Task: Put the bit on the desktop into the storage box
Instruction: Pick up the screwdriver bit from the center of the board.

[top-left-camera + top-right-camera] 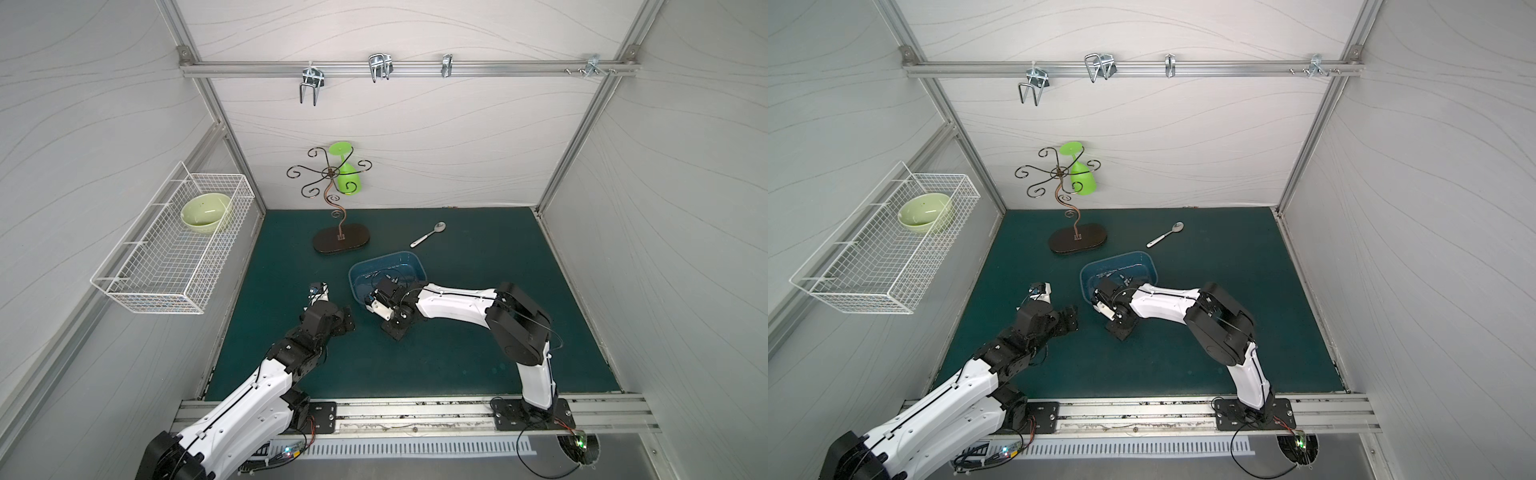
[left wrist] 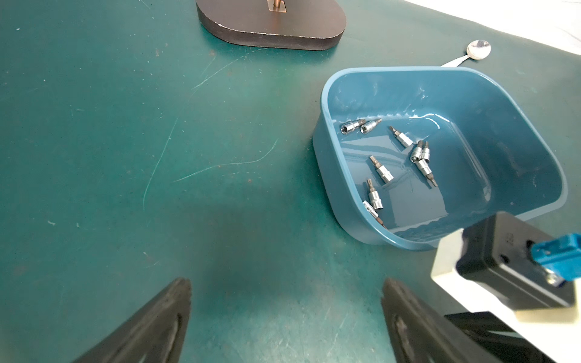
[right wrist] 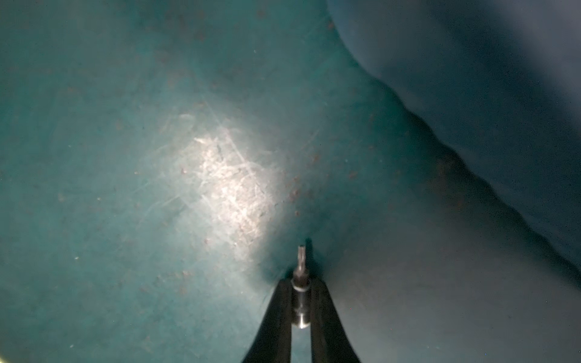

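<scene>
Two robot arms are reaching forward from the near rail. The left gripper (image 2: 286, 283) is hovering wide open over the teal desktop (image 2: 125, 157), holding nothing. The right gripper (image 3: 301, 283), bent low, is pinching one bit (image 3: 300, 301). Its long axis is running along the fingers, tip pointing ahead, just outside the blue storage box (image 2: 323, 163). Nine bits (image 2: 382, 171) are lying inside it.

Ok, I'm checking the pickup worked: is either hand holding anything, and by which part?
The right hand grips a bit by its thick chrome barrel, narrow tip sticking out ahead. The left hand is open and empty.
</scene>
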Robot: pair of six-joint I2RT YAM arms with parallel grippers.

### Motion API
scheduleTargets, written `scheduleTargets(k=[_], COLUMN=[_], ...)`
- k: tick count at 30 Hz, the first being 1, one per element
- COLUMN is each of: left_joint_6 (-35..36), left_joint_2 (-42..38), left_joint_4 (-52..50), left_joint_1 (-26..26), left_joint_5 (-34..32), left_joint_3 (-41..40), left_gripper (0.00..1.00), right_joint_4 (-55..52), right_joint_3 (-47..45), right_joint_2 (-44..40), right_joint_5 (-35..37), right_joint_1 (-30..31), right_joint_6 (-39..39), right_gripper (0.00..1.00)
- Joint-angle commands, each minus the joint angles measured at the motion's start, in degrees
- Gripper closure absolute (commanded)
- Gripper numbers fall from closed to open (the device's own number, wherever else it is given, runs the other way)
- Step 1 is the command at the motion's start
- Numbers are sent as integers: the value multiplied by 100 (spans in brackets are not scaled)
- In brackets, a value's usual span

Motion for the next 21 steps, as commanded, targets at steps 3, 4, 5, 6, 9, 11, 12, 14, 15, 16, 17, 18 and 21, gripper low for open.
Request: scheduleTargets(k=[3,4,5,6,9,11,12,14,15,16,17,18,21], left_joint_6=[4,7,9,4,-2,15,27,50,55,46,46,46,37], left_joint_2=[0,5,5,1,-9,-15,-3,1,11,23,39,46,50], left_joint_4=[175,177,170,170,169,142,144,122,87,41,16,15,-21], left_joint_1=[19,19,19,24,17,23,16,19,21,19,20,24,81], left_joint_5=[-77,-76,-77,-74,-63,-10,38,137,151,153,168,192,367], left_joint_3=[24,25,32,32,33,50,56,84,109,136,155,164,190], left_gripper=[2,2,2,2,2,2,2,2,2,2,2,2,1], right_joint_4=[-252,-265,-273,-285,-358,-437,-460,-485,-485,-471,-438,-389,-175], right_joint_3=[23,16,4,-5,0,21,31,26,17,-2,-9,-29,-77], right_joint_2=[58,-4,-69,-142,-397,-583,-662,-885,-991,-1110,-1227,-1327,-1605], right_joint_5=[-2,-1,-20,-24,-20,-64,-79,-138,-168,-195,-233,-277,-368], right_joint_1=[62,62,64,62,40,-10,-54,-150,-202,-263,-330,-394,-646], right_joint_6=[103,126,157,174,249,306,350,421,453,490,535,574,729], right_gripper=[91,91,91,91,91,91,91,91,91,91,91,91,91])
